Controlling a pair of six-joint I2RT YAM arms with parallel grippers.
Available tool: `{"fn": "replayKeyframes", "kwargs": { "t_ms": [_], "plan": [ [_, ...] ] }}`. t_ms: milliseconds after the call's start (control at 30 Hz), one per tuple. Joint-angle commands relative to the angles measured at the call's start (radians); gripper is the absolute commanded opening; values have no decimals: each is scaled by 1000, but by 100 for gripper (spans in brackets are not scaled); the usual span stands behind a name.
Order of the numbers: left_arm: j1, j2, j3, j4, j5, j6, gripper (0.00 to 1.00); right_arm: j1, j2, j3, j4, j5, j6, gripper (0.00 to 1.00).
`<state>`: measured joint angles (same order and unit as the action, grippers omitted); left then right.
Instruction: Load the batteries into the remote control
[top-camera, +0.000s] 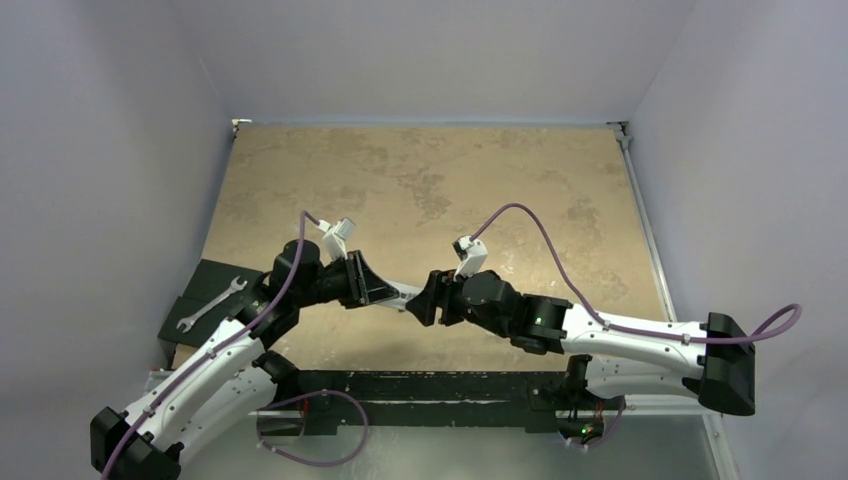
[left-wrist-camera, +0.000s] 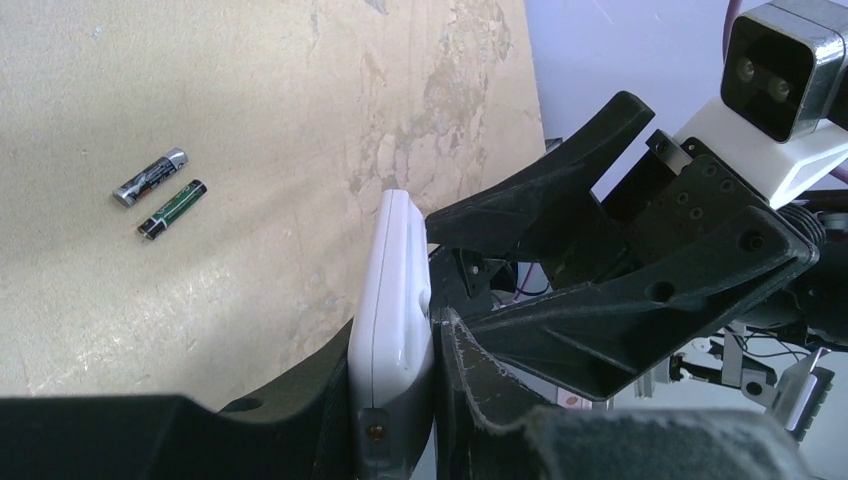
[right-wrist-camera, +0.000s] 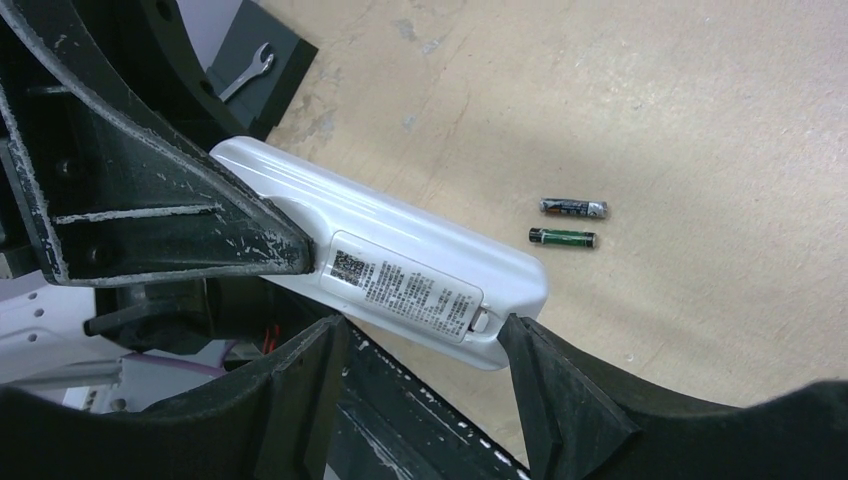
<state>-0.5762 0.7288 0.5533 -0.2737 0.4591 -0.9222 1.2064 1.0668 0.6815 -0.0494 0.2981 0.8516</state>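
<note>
Left claw clamps remote control, tip inside right claw.

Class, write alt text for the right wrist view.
A white remote control, label showing, is clamped by the left gripper; the open right gripper flanks its end. Two batteries lie side by side on the table.

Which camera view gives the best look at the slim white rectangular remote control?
The right wrist view. The slim white rectangular remote control lies broadside there, showing its back with the printed label. The left wrist view shows only its narrow edge, end-on. The top external view shows only a small white sliver of it.
</note>
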Motion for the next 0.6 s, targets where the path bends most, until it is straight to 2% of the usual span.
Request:
{"fn": "replayKeyframes", "kwargs": {
  "t_ms": [0,567],
  "plan": [
    [-2,-10,53,30,5,18,0,10,-3,44,-10,44,0,68],
    [-1,-5,50,34,2,19,0,22,27,65,14,33,-7,68]
  ]
}}
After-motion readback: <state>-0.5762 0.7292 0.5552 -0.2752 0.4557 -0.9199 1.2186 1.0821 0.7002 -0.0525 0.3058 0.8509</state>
